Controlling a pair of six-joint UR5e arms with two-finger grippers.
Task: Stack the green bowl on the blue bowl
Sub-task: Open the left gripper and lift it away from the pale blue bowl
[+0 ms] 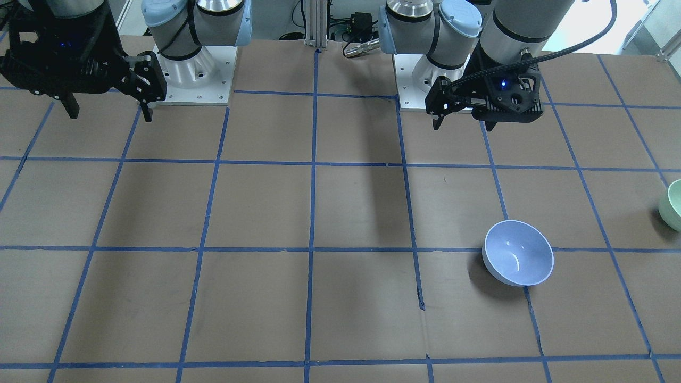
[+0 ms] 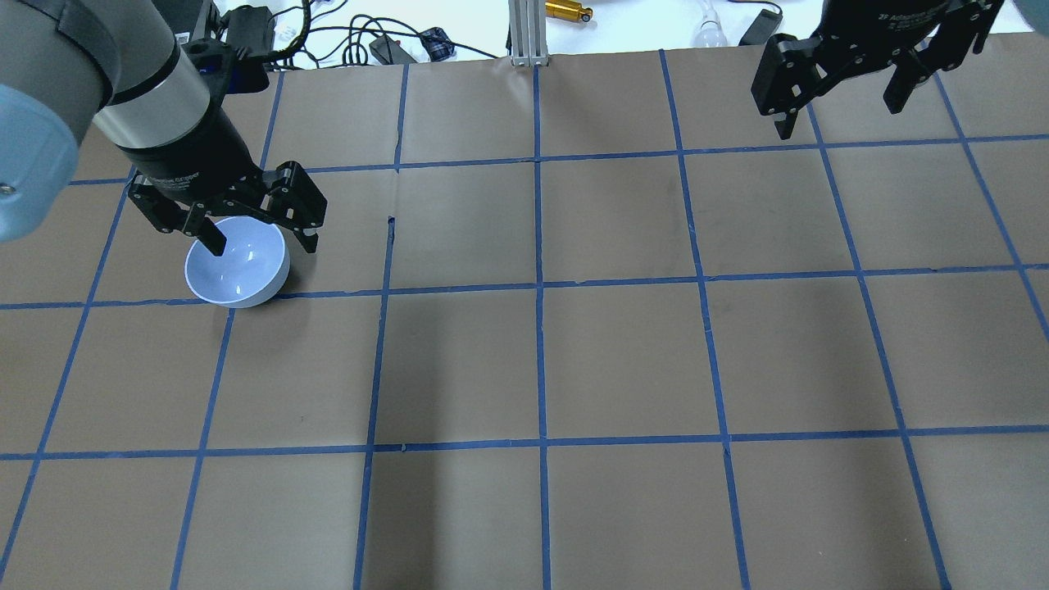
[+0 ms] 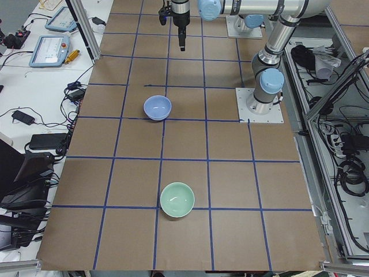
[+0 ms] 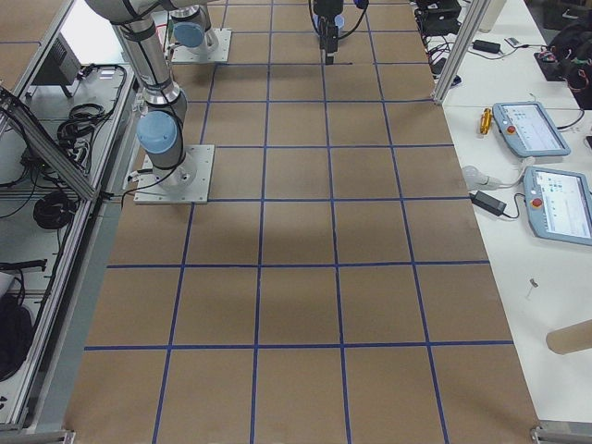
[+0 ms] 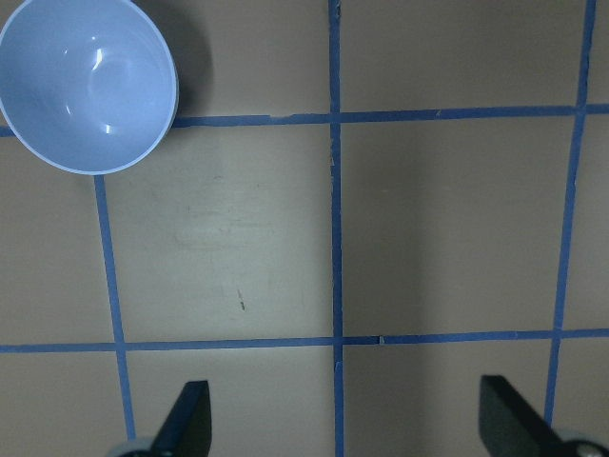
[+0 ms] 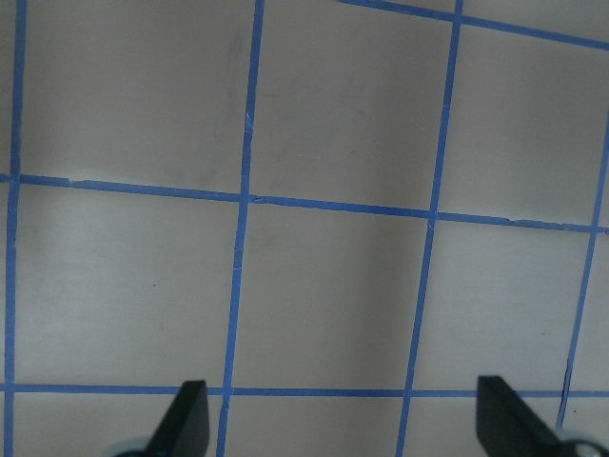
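Note:
The blue bowl (image 1: 517, 253) stands upright on the brown gridded table, on my left side; it also shows in the overhead view (image 2: 238, 270) and in the left wrist view (image 5: 88, 84). The green bowl (image 3: 177, 199) stands upright further out toward the table's left end, about two grid squares from the blue bowl, and is cut by the front view's edge (image 1: 674, 205). It is out of the overhead view. My left gripper (image 1: 463, 126) is open and empty, high above the table, short of the blue bowl. My right gripper (image 1: 109, 116) is open and empty, high over the far right side.
Both arm bases (image 1: 191, 74) (image 1: 425, 85) sit on white plates at the table's back edge. A bench with tablets and cables (image 3: 52, 52) runs along the table's operator side. Blue tape lines grid the table (image 2: 541, 360).

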